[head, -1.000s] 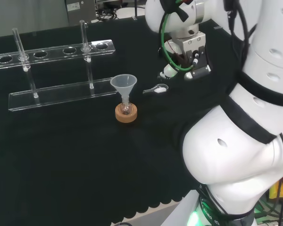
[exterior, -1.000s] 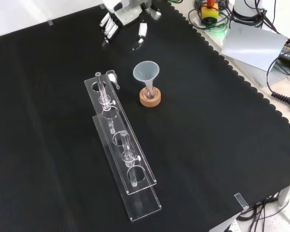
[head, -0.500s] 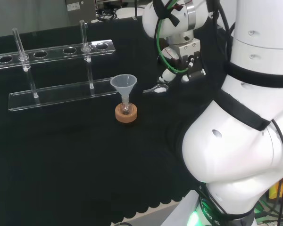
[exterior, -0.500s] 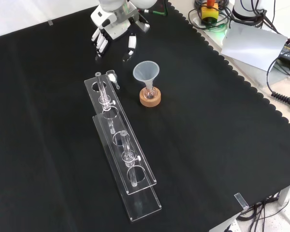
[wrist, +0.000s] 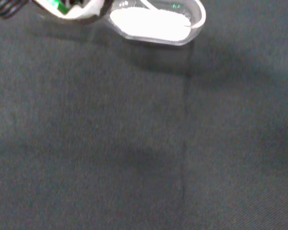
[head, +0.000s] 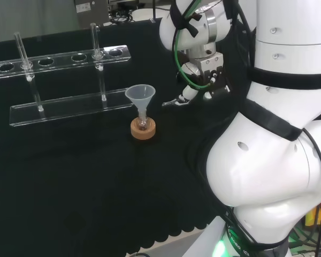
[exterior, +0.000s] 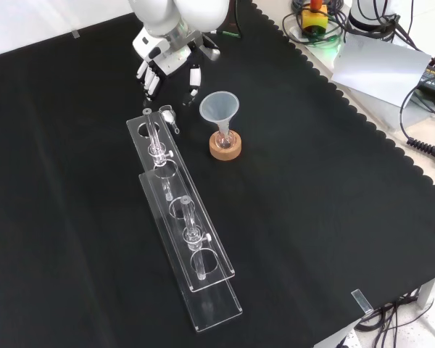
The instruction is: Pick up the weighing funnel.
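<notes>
The weighing funnel (exterior: 168,116) is a small clear scoop with a short stem, lying on the black cloth beside the end of the clear rack. White powder fills its bowl (wrist: 153,21) in the wrist view. In the head view the weighing funnel (head: 177,101) lies just left of and below the hand (head: 202,80). My hand (exterior: 168,64) hovers above it in the front view, fingers (exterior: 151,78) straight and spread apart from the thumb, holding nothing. A blurred white part of the hand (wrist: 72,6) shows beside the scoop in the wrist view.
The big funnel (exterior: 219,109) stands in a small flask on a cork ring (exterior: 225,148), right of the weighing funnel in the front view. A long clear tube rack (exterior: 185,239) with upright tubes runs toward the near edge. The arm's white links (head: 278,134) occupy the head view's right.
The hand has come down and leftward in the head view, and lower in the front view, closing on the weighing funnel. The weighing funnel, big funnel and rack have not moved.
</notes>
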Tool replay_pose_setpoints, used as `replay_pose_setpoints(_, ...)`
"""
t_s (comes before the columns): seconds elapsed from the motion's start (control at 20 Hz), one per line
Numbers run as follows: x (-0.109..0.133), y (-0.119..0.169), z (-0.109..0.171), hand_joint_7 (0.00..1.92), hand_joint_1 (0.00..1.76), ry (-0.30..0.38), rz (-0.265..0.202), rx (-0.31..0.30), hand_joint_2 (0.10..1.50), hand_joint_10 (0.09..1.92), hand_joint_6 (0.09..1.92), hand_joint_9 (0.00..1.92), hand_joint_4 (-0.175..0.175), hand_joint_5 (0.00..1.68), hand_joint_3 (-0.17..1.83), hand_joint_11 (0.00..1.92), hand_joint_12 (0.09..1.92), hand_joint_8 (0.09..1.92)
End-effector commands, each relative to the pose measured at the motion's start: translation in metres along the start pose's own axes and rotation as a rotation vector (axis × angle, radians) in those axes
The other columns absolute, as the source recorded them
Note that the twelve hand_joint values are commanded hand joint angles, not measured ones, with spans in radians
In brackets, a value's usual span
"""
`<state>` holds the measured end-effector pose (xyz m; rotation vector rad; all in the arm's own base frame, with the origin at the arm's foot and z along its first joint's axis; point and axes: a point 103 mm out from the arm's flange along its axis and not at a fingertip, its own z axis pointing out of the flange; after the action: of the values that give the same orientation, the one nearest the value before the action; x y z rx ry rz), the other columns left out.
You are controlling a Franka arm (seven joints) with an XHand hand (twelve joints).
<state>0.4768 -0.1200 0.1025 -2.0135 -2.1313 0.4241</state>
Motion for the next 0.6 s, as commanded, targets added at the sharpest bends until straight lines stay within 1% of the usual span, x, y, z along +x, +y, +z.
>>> replay_pose_setpoints(0.05,0.001,0.004,0.008,0.61,0.82,0.002,-0.004,0.008,0.67,0.54,0.12,0.80,-0.052,0.58,0.61,0.45,1.29,0.70)
replay_pose_setpoints(0.6,0.001,0.012,0.022,0.62,0.82,0.009,-0.009,0.023,0.66,0.54,0.14,0.81,-0.052,0.57,0.62,0.45,1.28,0.71)
